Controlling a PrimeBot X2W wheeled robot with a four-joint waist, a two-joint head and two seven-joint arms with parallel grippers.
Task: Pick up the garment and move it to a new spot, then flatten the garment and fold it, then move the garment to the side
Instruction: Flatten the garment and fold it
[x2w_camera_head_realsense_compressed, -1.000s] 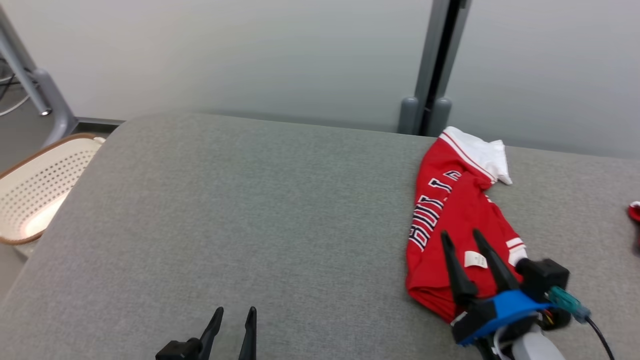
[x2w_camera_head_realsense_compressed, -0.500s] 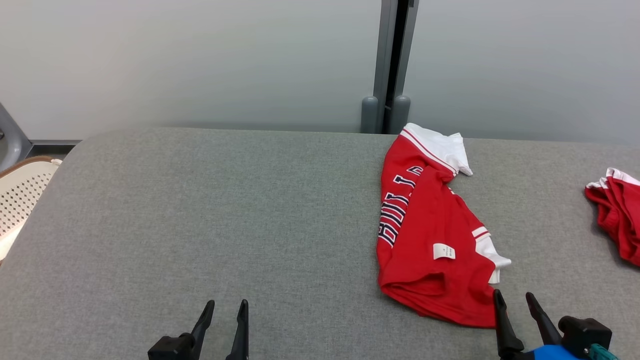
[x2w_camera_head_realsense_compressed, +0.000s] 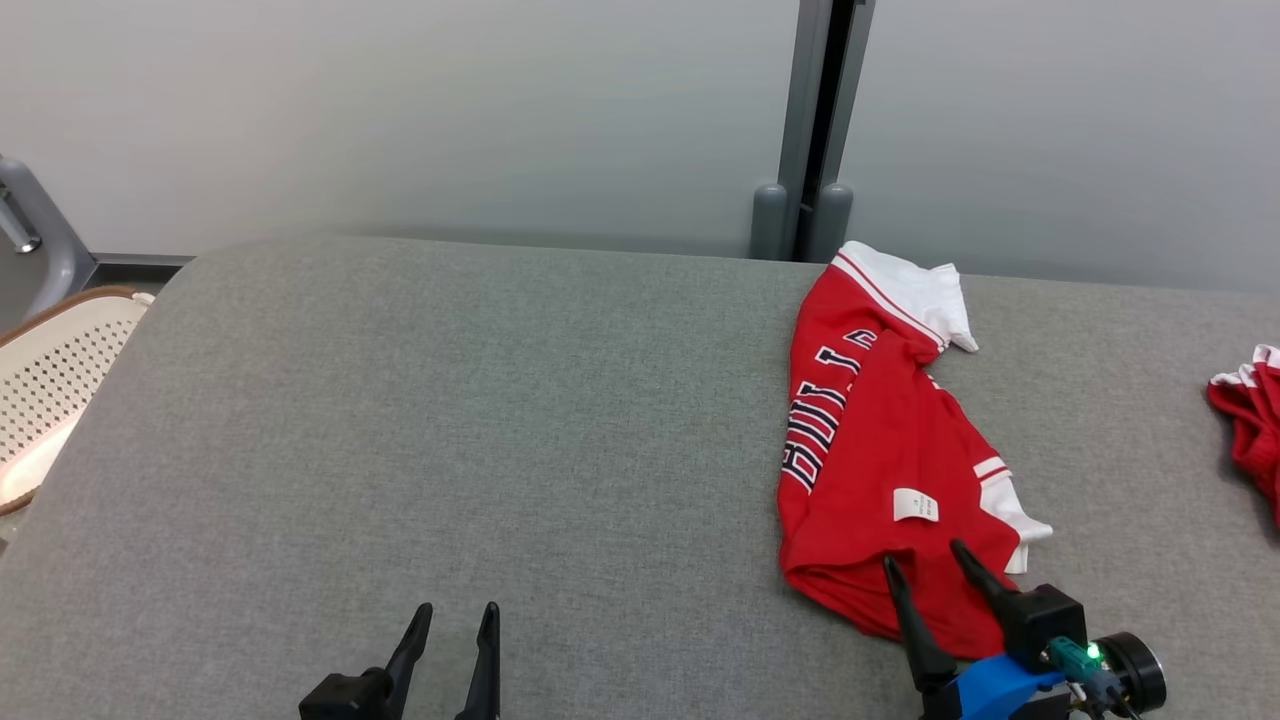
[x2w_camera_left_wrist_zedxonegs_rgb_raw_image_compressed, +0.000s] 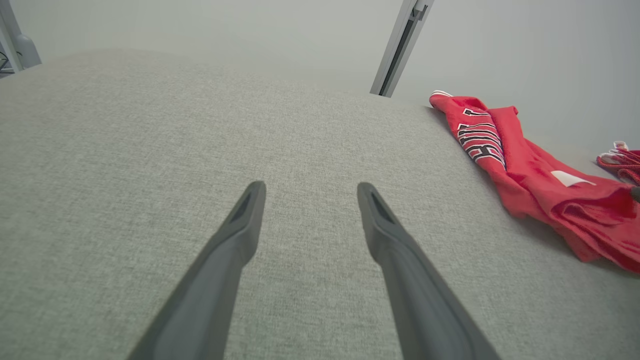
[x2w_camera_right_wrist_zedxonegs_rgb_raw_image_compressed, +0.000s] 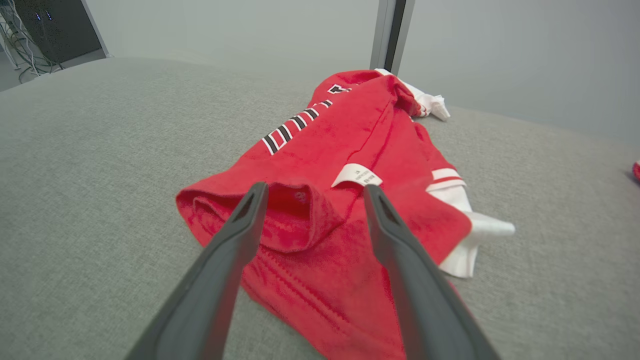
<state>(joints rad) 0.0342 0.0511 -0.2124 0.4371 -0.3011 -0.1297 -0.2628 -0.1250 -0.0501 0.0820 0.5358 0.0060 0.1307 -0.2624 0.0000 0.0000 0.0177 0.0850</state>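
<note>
We have the red garment (x2w_camera_head_realsense_compressed: 880, 470) crumpled on the grey fabric tabletop (x2w_camera_head_realsense_compressed: 450, 400), right of centre. It runs from near the far edge toward us, with the white sleeve (x2w_camera_head_realsense_compressed: 920, 300) at the far end, the white label (x2w_camera_head_realsense_compressed: 915, 505) face up and dark lettering down its left side. The right tool (x2w_camera_head_realsense_compressed: 922, 553) has its fingers spread wide and grips nothing. It is poised over the garment's near folded hem; we can't tell whether the tips touch cloth. The left tool (x2w_camera_head_realsense_compressed: 458, 607) is likewise spread and empty, over bare tabletop well left of the garment. A second red cloth (x2w_camera_head_realsense_compressed: 1245, 420) lies at the right edge, apart from the garment. A cream perforated basket (x2w_camera_head_realsense_compressed: 50, 390) sits past the tabletop's left end.
</note>
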